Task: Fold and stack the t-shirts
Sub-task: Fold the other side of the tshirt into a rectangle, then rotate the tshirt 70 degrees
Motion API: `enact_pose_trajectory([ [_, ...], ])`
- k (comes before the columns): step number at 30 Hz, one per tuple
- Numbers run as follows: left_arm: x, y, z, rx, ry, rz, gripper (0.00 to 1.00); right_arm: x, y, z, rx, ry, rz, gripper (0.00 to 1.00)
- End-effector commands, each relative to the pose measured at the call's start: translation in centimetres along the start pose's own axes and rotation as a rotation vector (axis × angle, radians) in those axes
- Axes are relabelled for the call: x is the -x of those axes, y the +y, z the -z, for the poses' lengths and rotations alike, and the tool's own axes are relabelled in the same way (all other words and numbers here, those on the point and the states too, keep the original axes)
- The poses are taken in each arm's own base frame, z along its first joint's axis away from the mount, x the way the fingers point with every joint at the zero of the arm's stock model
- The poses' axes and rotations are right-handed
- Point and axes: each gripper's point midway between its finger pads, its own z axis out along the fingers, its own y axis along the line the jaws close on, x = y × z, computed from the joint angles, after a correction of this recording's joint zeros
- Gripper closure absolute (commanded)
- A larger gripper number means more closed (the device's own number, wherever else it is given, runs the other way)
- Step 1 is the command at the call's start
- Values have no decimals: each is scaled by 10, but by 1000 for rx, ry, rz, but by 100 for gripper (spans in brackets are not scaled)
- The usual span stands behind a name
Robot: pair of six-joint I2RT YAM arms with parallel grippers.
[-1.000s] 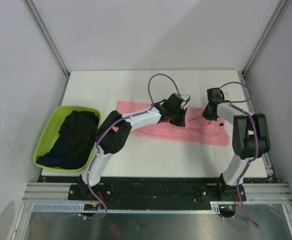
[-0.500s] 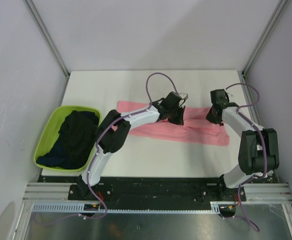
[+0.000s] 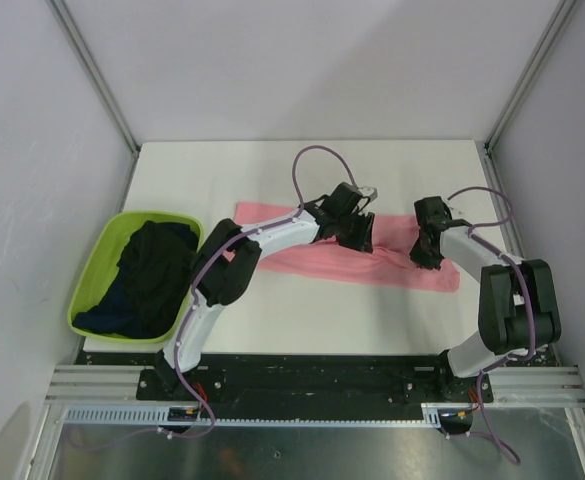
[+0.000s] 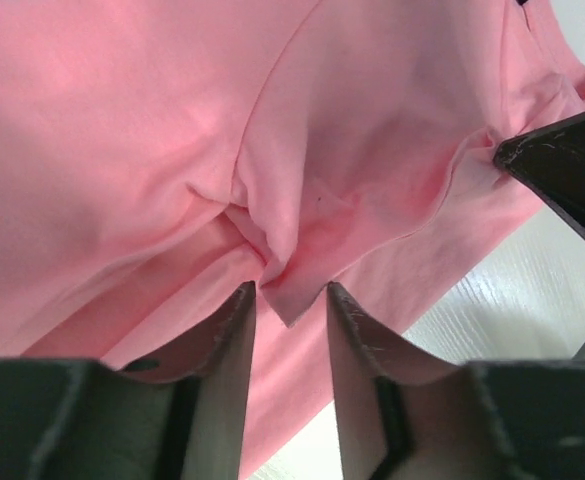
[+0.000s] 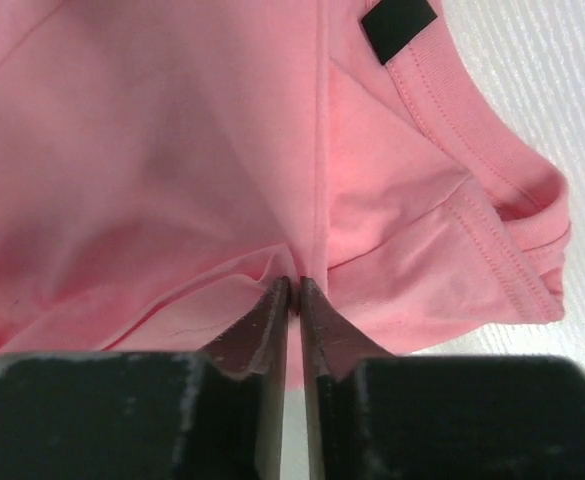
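Note:
The salmon-pink t-shirt [image 3: 392,268] lies as a long folded band across the middle of the table. My left gripper [image 3: 360,240] is low over its middle. In the left wrist view the left gripper [image 4: 290,290] is open, and a pointed fold of the pink t-shirt [image 4: 122,150] sits loose between the tips. My right gripper [image 3: 424,258] is at the shirt's right part. Seen from its wrist, the right gripper [image 5: 294,282] is shut on a pinch of the pink t-shirt [image 5: 152,150], near the collar with its dark label [image 5: 399,27]. The dark t-shirts [image 3: 152,275] lie heaped in the tub.
The lime-green tub [image 3: 82,292] stands at the table's left edge. White table surface [image 3: 302,170] lies behind the shirt and in front of it. Metal frame posts rise at the far corners. The right gripper's finger [image 4: 567,165] shows at the right of the left wrist view.
My left gripper has opened and let go of the pink fold. The right gripper has moved nearer.

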Motion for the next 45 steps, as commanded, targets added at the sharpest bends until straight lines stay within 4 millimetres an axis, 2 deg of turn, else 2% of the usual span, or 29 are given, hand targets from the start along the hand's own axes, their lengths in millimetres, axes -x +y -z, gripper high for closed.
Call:
enact_pose_trajectory([
  [1,40,-11,39,-38,-95,-38,55,12,-12,7,-43,-51,-38,79],
  [3,47,-6,53,-24,-120,-39,50,17,-19,11,-53,-61,-60,72],
  [6,50,8,67,5,-135,-25,48,25,-25,21,-47,-80,-96,66],
  [12,45,26,78,38,-133,-13,54,40,2,47,79,-154,-132,59],
  [15,43,28,76,38,-126,1,57,48,22,42,130,-173,-106,59],
  [18,41,30,76,43,-124,14,58,47,46,27,158,-158,-43,59],
  [22,41,38,82,61,-130,33,59,29,73,10,139,-121,73,60],
  [25,41,47,89,74,-136,47,59,14,82,10,130,-102,129,61],
  [33,41,68,106,110,-151,78,60,-29,66,40,51,-35,218,62],
  [38,41,84,116,137,-157,113,60,-48,53,54,43,-4,221,62],
  [42,42,97,125,152,-154,126,60,-29,48,60,59,-47,99,62],
  [45,36,105,131,181,-129,114,59,-13,43,54,55,-62,-58,61],
])
